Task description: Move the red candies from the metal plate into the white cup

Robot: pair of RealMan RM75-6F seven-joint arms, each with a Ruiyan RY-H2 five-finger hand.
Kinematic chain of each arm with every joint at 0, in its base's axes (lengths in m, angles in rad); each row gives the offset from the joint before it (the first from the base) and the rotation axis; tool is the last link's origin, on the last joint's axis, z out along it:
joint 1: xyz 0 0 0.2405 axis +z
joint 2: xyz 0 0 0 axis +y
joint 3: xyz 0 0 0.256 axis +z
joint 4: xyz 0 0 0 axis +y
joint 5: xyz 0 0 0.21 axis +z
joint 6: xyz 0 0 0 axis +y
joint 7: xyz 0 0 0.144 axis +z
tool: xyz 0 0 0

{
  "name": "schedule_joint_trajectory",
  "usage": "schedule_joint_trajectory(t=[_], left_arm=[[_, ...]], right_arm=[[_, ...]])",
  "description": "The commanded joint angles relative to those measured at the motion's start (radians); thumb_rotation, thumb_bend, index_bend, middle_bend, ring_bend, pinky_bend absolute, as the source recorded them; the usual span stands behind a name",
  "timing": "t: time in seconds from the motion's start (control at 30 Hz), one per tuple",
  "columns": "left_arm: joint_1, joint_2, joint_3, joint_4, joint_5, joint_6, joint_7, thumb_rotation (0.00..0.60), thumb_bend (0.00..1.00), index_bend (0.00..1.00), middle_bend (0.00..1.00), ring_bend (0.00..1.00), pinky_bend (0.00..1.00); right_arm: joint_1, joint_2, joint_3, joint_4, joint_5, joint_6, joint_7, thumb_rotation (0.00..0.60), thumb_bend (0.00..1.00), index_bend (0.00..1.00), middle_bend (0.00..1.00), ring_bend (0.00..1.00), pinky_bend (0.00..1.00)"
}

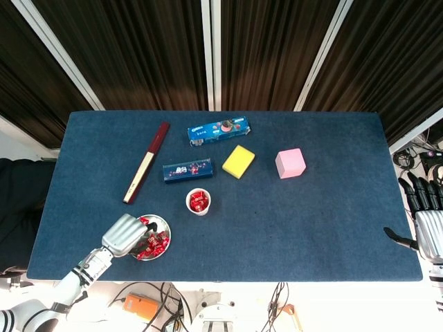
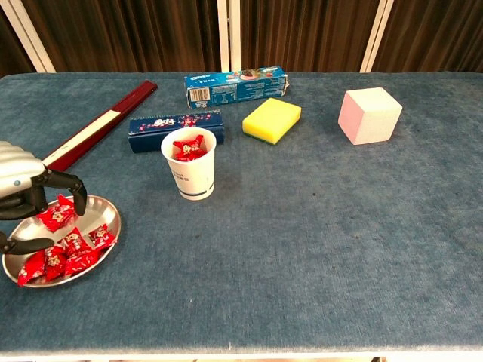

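The left hand (image 2: 26, 192) hangs over the near-left edge of the metal plate (image 2: 106, 213), its fingers curled down toward the red candies (image 2: 72, 245) piled there; whether it pinches one, I cannot tell. Just right of the plate stands the white cup (image 2: 190, 164), upright, with red candies already inside. Behind the cup lies a dark blue box (image 2: 175, 125), with a yellow sponge (image 2: 272, 120) and a pink cube (image 2: 369, 115) further right. The right hand (image 1: 428, 220) sits off the desk's (image 2: 317, 241) right edge, fingers spread, holding nothing.
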Motion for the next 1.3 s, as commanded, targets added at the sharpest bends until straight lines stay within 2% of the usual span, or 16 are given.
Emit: schedule_joint_trajectory(t=[0.03,0.73,0.93,1.1,1.3], left_arm=[[-0.008,-0.012,-0.002,0.011,0.003,-0.019,0.009,0.600,0.23,0.41,0.95,0.85,0.81],[-0.008,-0.024,0.003,0.032,-0.028,-0.083,0.023,0.600,0.25,0.43,0.95,0.85,0.81],[-0.010,-0.034,0.007,0.047,-0.031,-0.101,0.006,0.600,0.30,0.47,0.95,0.85,0.81],[-0.012,-0.035,0.004,0.051,-0.029,-0.104,-0.031,0.600,0.40,0.55,0.95,0.85,0.81],[-0.009,-0.016,-0.021,0.035,-0.020,-0.063,-0.091,0.600,0.42,0.55,0.95,0.85,0.81]], right_arm=[[-0.001,-0.001,-0.001,-0.002,0.000,0.000,-0.003,0.600,0.24,0.00,0.04,0.00,0.08],[0.001,0.000,0.001,-0.017,0.007,-0.005,-0.024,0.600,0.24,0.00,0.04,0.00,0.08],[0.000,0.002,0.002,-0.024,0.008,-0.004,-0.032,0.600,0.24,0.00,0.04,0.00,0.08],[0.000,0.002,0.002,-0.027,0.009,-0.004,-0.034,0.600,0.24,0.00,0.04,0.00,0.08],[0.001,0.002,0.004,-0.024,0.012,-0.005,-0.029,0.600,0.24,0.00,0.04,0.00,0.08]])
